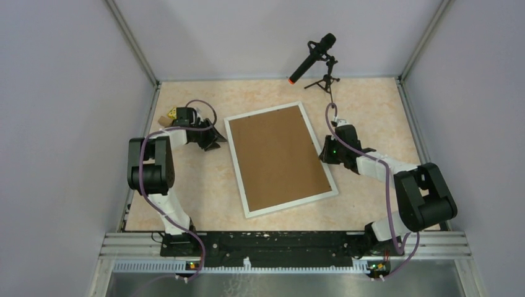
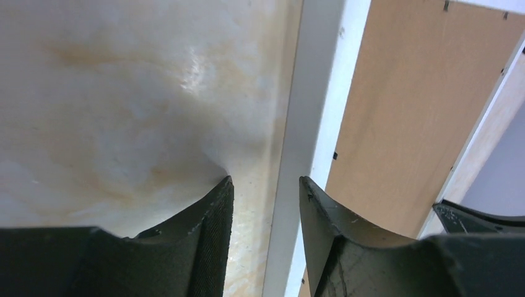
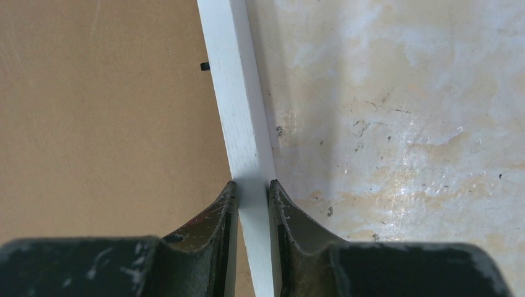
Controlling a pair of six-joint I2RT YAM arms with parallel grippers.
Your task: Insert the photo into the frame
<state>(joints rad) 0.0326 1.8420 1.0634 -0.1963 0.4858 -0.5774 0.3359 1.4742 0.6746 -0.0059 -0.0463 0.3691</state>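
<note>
A marbled beige table top [image 1: 371, 111] is enclosed by plain grey walls [image 1: 62, 93], and a black microphone with an orange tip [image 1: 312, 57] is mounted on a small tripod [image 1: 327, 81] at the far edge. A large rectangular picture frame of thin white moulding [image 1: 291, 203] is laid flat in the middle of the table, turned slightly askew, with its back upward. The frame is filled by a plain brown backing board [image 1: 278, 158], and small black tabs [image 3: 205, 66] are seen along the board's edge. The left gripper [image 1: 213, 139] is set low at the far part of the frame's left rail. In the left wrist view its fingers [image 2: 213, 223] are parted beside that rail, one over the table and one at the rail's outer side. A strip of table is shown between the outer finger and the moulding, so the rail is not clamped. The right gripper [image 1: 323, 153] is placed at the middle of the frame's right rail. In the right wrist view its fingers [image 3: 216, 216] are pressed against both sides of the white moulding, which is pinched between them. Purple cables [image 1: 148, 185] are looped along both arms, whose bases are bolted to a metal rail [image 1: 278, 244] at the near edge.
</note>
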